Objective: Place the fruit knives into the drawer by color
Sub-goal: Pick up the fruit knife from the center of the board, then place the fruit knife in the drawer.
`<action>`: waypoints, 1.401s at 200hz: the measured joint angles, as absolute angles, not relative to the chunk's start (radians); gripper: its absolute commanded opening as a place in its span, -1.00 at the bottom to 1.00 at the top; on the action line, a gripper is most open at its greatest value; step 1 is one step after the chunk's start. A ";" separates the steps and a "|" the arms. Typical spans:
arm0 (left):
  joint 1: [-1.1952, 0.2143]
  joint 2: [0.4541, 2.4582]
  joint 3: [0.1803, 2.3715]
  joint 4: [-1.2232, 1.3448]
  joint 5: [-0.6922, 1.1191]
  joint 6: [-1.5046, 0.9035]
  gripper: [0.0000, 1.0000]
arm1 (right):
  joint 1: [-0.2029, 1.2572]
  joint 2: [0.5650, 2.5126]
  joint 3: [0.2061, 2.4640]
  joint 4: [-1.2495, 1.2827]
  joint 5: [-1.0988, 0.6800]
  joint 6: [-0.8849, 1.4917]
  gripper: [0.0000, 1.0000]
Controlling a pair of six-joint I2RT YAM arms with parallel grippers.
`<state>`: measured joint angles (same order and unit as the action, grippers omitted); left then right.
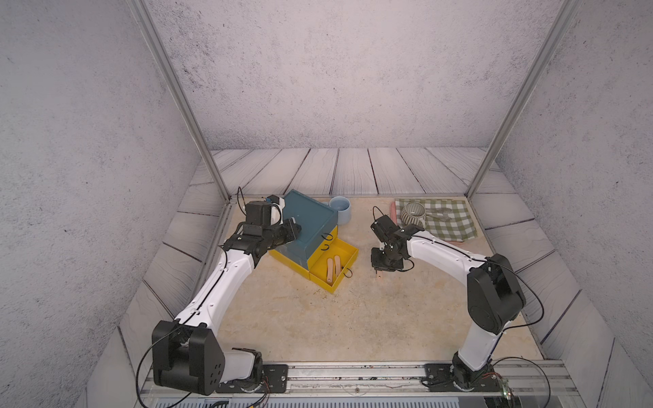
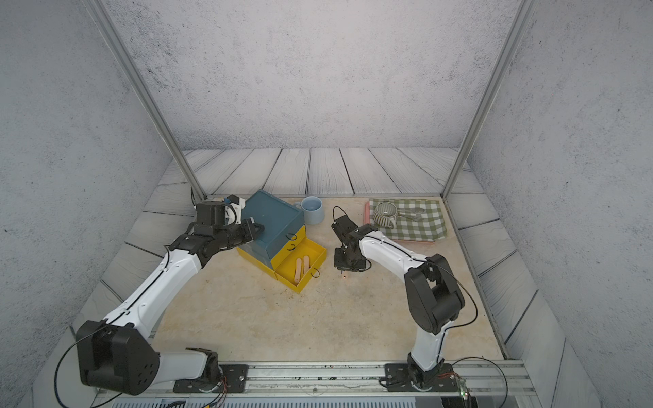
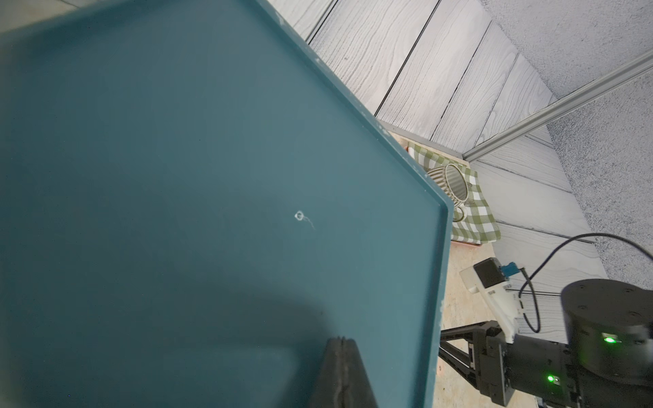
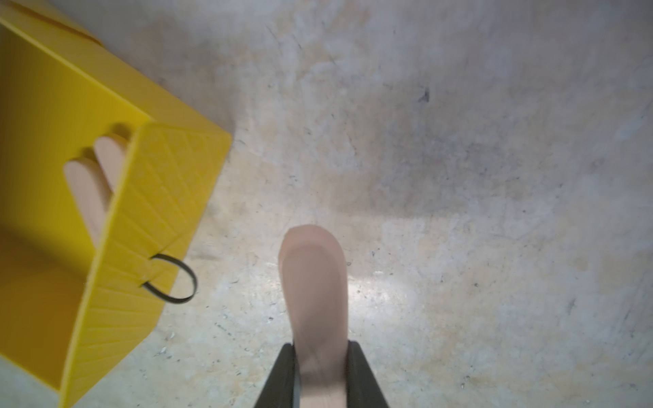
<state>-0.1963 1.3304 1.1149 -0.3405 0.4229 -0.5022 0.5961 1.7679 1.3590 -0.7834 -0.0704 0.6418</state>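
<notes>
Between the jaws of the right gripper (image 4: 319, 348) a peach-pink fruit knife (image 4: 312, 282) is clamped above the tabletop (image 4: 459, 176), just beside the pulled-out bottom yellow drawer (image 4: 159, 212), where two more peach-pink knives (image 1: 333, 268) are laid. The left gripper (image 3: 341, 342), jaws pressed together, is held over the chest's teal top (image 3: 212, 176).

pink knives (image 1: 330, 270) 3 | chest (image 1: 307, 215) 1 | cups (image 1: 344, 217) 2 | cloth (image 1: 448, 226) 1 | arms (image 1: 219, 282) 2

Blurred peach knife (image 4: 314, 300), its base cut off at the picture's edge, yellow drawer (image 4: 155, 219) partly cropped
</notes>
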 measured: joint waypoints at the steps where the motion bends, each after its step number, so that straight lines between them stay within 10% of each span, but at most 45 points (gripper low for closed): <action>1: -0.196 1.330 1.115 -0.340 0.423 -0.502 -1.00 | 0.596 1.767 1.361 -0.783 -0.073 0.642 -0.63; 280: -0.196 1.330 1.118 -0.347 0.423 -0.502 -1.00 | 0.698 2.054 1.647 -0.539 -0.339 0.759 -0.61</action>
